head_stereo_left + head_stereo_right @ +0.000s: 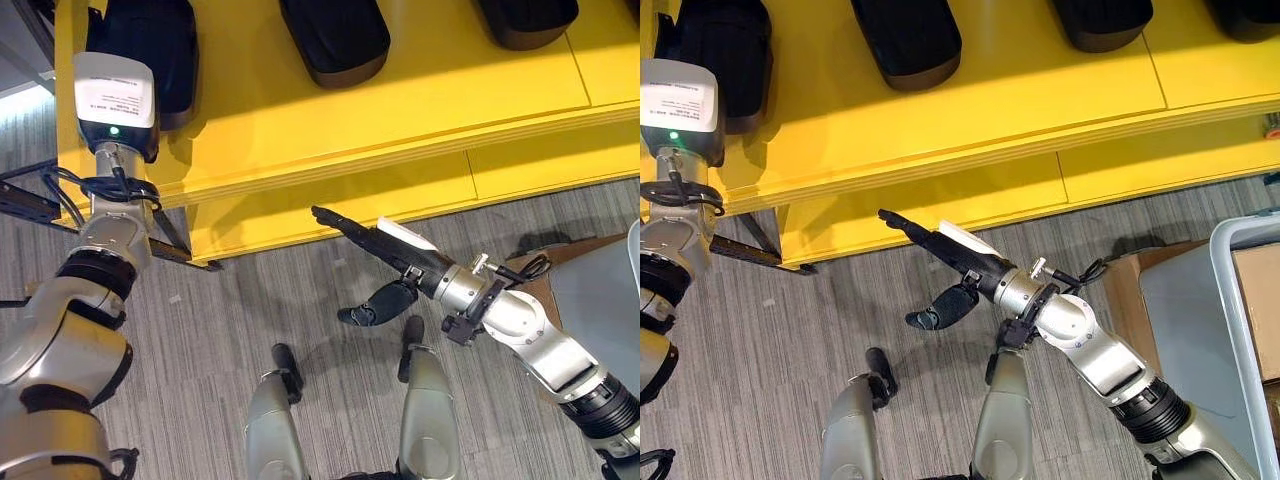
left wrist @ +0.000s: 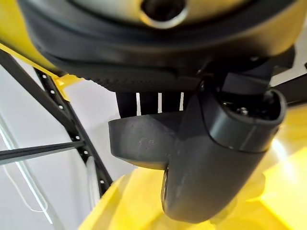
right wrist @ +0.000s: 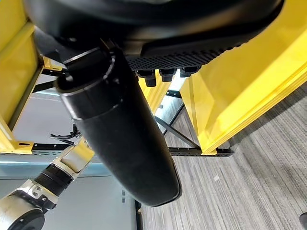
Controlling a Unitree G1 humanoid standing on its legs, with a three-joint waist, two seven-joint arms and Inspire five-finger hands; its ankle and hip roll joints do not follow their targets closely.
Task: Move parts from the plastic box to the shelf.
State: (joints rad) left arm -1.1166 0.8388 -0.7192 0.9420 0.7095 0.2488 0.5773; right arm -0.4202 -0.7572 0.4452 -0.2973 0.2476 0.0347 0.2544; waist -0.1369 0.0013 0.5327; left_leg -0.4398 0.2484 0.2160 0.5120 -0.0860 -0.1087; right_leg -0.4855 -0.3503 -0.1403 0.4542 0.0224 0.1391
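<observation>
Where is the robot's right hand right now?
The right hand is held out over the grey floor, fingers straight, just in front of the yellow shelf's lower edge, on the robot's right side in the left eye view.

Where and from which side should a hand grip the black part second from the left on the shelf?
Likely across its narrow width near the rounded end, from the front of the shelf: the black part lies flat, that end facing outward.

An industrial workshop or warehouse floor: a yellow shelf (image 1: 400, 110) across the frame's top holds black moulded parts (image 1: 335, 38). Grey carpet flooring (image 1: 260, 300) below; a cardboard box (image 1: 1130, 285) at right.
</observation>
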